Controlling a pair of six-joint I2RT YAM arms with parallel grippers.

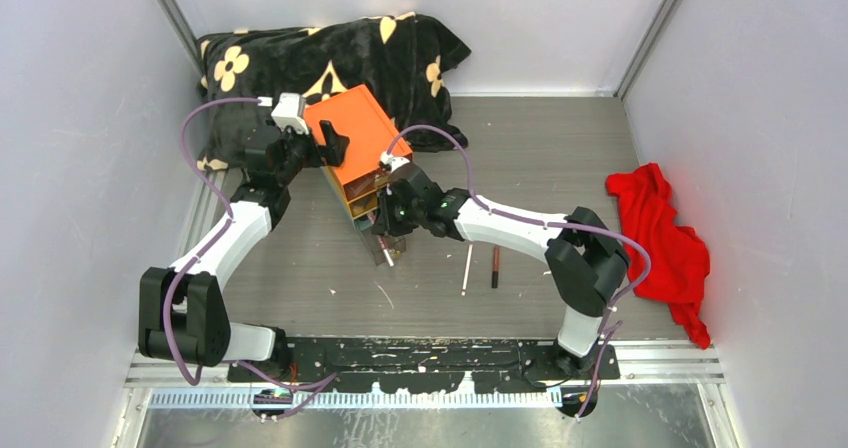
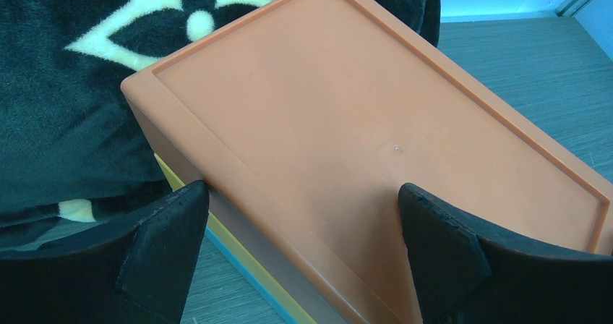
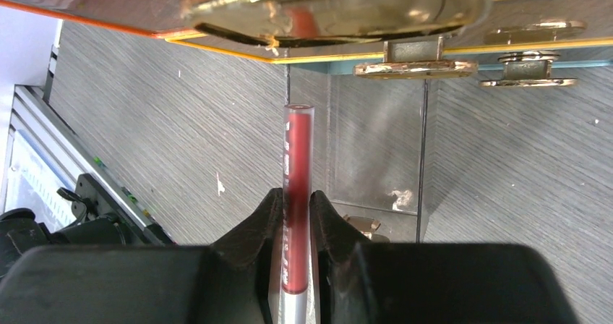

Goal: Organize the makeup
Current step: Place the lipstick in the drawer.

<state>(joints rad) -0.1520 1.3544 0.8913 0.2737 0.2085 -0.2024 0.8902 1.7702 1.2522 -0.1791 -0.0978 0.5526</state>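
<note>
- Right fingers (image 3: 256, 226) pinched a red pencil (image 3: 298, 150) at the open clear drawer (image 3: 376, 143).
- Left fingers (image 2: 163, 230), wide, straddled the orange box (image 2: 361, 121).
- White pencil (image 1: 467, 268) and dark pencil (image 1: 494, 266) lay unstowed on the table (image 1: 560, 168).

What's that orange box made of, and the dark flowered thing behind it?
The orange box looks like moulded plastic: smooth matte top with a raised rim. The flowered thing seems plush fabric, perhaps fleece: fuzzy black pile with cream flowers.
</note>
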